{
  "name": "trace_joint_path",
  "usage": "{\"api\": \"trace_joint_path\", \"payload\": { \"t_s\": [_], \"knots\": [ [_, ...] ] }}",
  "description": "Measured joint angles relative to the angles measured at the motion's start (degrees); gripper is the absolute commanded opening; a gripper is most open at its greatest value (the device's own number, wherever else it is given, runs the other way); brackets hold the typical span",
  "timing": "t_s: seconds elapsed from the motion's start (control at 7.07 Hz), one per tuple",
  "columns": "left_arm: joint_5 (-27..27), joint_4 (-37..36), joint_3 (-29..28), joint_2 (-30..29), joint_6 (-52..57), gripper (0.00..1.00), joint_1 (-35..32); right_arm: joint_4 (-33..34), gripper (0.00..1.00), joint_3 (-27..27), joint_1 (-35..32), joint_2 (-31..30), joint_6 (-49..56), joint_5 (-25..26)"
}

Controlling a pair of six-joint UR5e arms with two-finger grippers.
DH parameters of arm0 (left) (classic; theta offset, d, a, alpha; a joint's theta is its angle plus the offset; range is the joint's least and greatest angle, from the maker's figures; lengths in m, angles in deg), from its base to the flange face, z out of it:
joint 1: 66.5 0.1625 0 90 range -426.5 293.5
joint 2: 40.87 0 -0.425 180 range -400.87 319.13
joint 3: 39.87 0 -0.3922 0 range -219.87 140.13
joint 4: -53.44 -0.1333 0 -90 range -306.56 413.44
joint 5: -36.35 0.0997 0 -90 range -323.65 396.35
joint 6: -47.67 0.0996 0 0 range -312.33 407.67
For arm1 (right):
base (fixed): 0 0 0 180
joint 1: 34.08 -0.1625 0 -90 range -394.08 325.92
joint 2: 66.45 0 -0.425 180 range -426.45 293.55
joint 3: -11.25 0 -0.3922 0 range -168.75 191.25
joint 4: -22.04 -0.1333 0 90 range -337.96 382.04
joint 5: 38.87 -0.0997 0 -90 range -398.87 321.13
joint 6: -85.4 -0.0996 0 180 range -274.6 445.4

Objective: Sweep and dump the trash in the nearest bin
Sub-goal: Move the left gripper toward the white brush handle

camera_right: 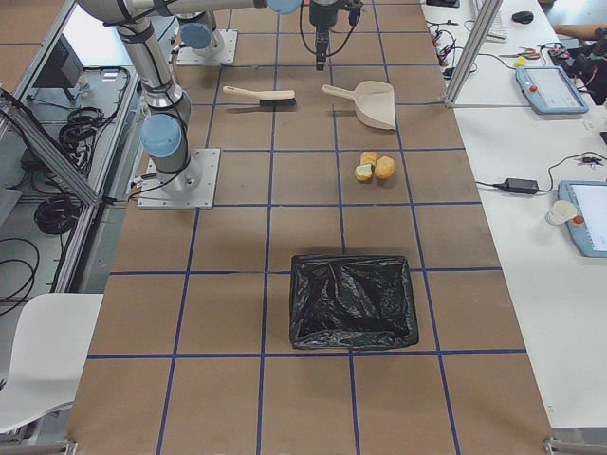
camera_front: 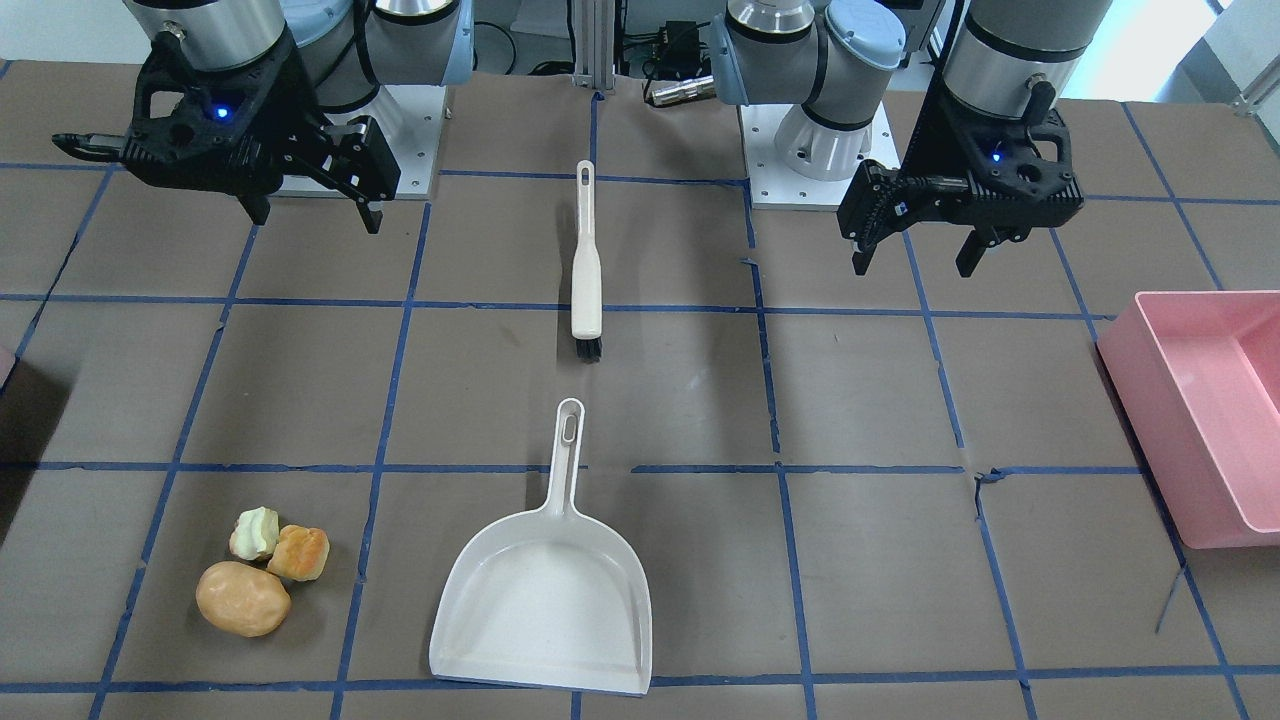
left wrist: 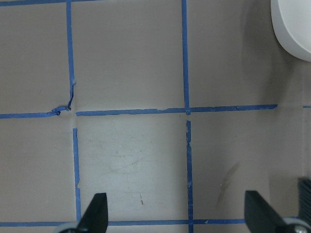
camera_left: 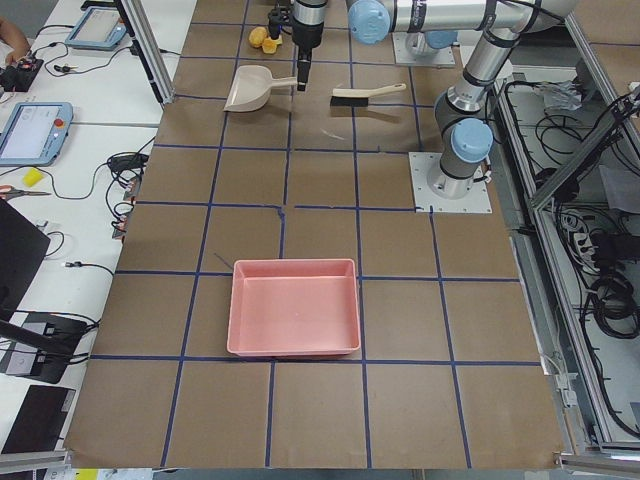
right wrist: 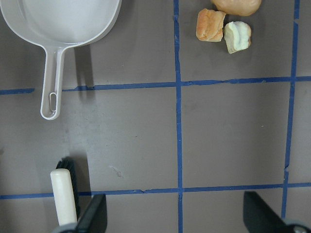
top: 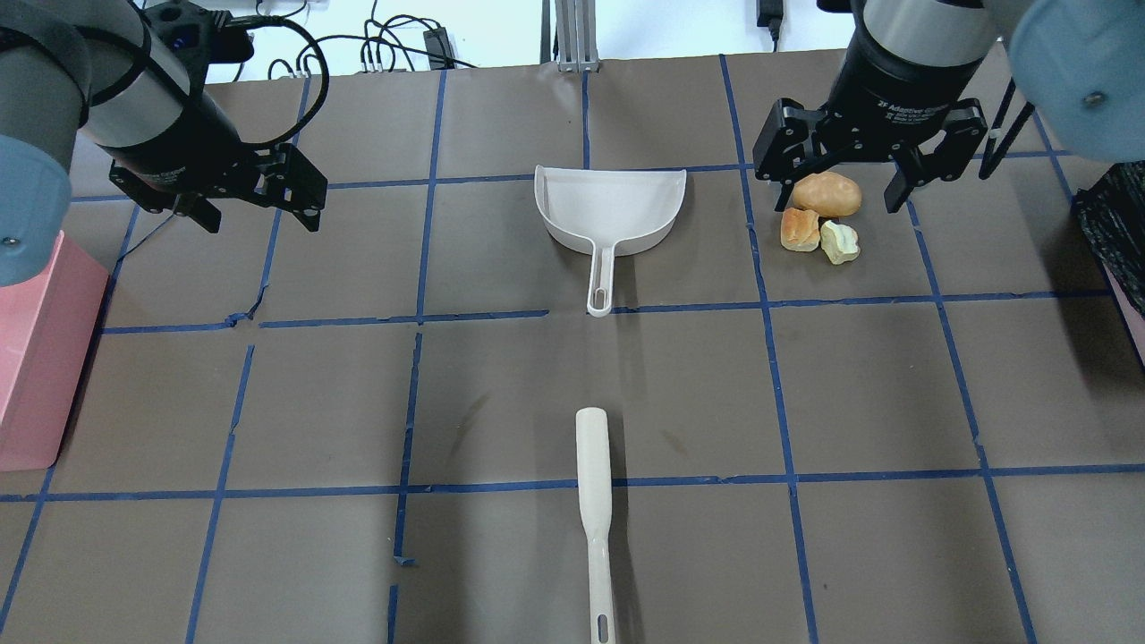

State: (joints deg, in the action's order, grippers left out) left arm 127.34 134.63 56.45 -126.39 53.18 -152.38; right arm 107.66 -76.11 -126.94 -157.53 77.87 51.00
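While my left pincer [camera_front: 914, 262] and right pincer [camera_front: 317, 215] hang wide and empty over the worktop [camera_front: 860, 560], the trash [camera_front: 262, 580] lies clustered just to my right of the dustpan [camera_front: 545, 600]: a tan potato [camera_front: 243, 598], a bread chunk [camera_front: 299, 552], a green-white core piece [camera_front: 256, 533]. Off the dustpan's handle end, in line, lies the brush [camera_front: 587, 270]. Farther to my right of the dustpan stands the black-bagged bin [camera_right: 353, 262].

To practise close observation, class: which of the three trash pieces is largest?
The tan potato-shaped lump: rounded and clearly bigger than the orange-brown bread-like chunk and the pale green-white core piece beside it.
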Motion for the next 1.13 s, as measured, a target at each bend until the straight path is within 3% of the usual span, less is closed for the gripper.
{"api": "trace_joint_path", "payload": {
  "t_s": [0.85,1.13],
  "knots": [
    [-0.2,-0.5,0.0,-1.0,-0.5,1.0,-0.1,0.1,1.0,-1.2,-0.1,0.4,1.4,-0.3],
    [-3.3,-0.5,0.3,-1.7,-3.7,1.0,-1.4,0.9,1.0,-2.2,-0.1,0.7,2.7,-0.9]
  ]
}}
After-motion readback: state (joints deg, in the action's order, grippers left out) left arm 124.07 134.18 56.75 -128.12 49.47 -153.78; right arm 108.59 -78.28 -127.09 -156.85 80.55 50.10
